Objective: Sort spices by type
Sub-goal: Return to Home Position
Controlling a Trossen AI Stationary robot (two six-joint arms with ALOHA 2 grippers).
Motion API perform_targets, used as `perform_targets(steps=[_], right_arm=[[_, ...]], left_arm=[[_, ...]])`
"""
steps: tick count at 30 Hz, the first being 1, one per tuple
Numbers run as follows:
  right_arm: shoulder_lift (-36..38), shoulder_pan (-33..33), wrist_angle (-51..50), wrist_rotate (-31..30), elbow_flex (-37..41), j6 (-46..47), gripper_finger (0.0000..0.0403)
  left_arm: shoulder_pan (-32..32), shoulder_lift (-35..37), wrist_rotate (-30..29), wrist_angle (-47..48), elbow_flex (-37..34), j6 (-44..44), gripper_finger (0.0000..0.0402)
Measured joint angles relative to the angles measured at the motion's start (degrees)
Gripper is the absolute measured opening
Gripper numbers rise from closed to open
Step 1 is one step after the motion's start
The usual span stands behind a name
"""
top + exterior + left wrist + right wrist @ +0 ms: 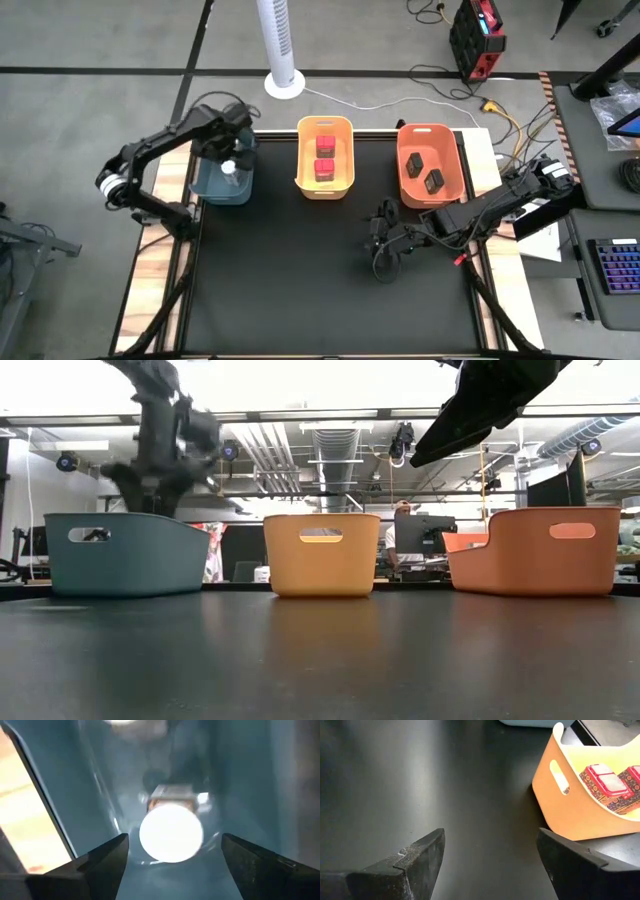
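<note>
I count three bins along the desk's far edge. The yellow bin [299, 160] holds two red-lid jars [325, 146], lids up. The orange bin [401, 170] holds two dark jars [416, 163], lying slanted. In the blue bin [205, 185] I see two white-lid jars [230, 168], upright. The left gripper [174, 839] points down over one, fingers spread. The right gripper [490, 832] hangs over the desk's middle, fingers spread and empty.

Looking straight into a blue-grey bin [260, 775]. Dead centre, a jar [171, 832] with a round white lid, lid turned toward the camera, body just visible behind it. Left hand [174, 840] right there, dark fingers spread wide, framing the lid one on each side and clear of it. Another white lid at the far edge, blurred. Beyond the bin's wall, a strip of light wooden surface [27, 815].
</note>
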State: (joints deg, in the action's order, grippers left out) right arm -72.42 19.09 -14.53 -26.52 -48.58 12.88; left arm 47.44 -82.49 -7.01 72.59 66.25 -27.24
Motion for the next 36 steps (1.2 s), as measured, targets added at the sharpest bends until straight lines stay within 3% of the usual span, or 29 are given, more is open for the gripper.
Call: perform_targets(steps=[5,9,12,17,20,24,28,31,33,36], right_arm=[[0.00,0.02,0.04,-0.04,0.00,0.20,0.0302],[0.00,0.01,0.75,-0.59,0.00,-2.44,0.0309],[0.00,0.01,3.36,-0.66,0.02,-6.62,0.0315],[0.00,0.04,11.67,-0.66,1.25,-15.54,0.0325],[-0.02,0.04,21.34,-0.55,4.42,-22.67,0.0329],[-0.02,-0.39,35.43,0.85,10.00,-28.81,0.0333],[0.30,-2.01,43.76,7.87,14.77,-29.96,0.0334],[1.73,-4.19,44.90,13.30,16.49,-27.37,0.0329],[2.26,-5.27,44.84,14.81,17.16,-26.36,0.0325],[2.77,-6.30,44.92,15.09,17.42,-25.95,0.0319]], left_arm=[[-2.83,5.25,-3.75,0.83,7.60,-1.87,0.0303],[-12.23,11.07,-17.62,0.79,10.68,-9.77,0.0303],[-25.97,15.41,-28.37,-0.45,10.28,-14.86,0.0303],[-56.44,19.81,-52.24,-5.14,3.65,-24.07,0.0303],[-73.88,20.16,-62.39,-5.23,-2.82,-32.32,0.0304],[-92.45,19.10,-78.14,-7.07,-14.31,-47.04,0.0304],[-103.14,18.05,-82.67,-7.93,-24.60,-64.13,0.0304],[-105.33,16.14,-82.83,-14.27,-29.19,-67.84,0.0304],[-104.93,14.24,-82.98,-21.97,-29.94,-63.06,0.0304],[-103.73,10.71,-82.48,-37.43,-28.74,-45.59,0.0304]])
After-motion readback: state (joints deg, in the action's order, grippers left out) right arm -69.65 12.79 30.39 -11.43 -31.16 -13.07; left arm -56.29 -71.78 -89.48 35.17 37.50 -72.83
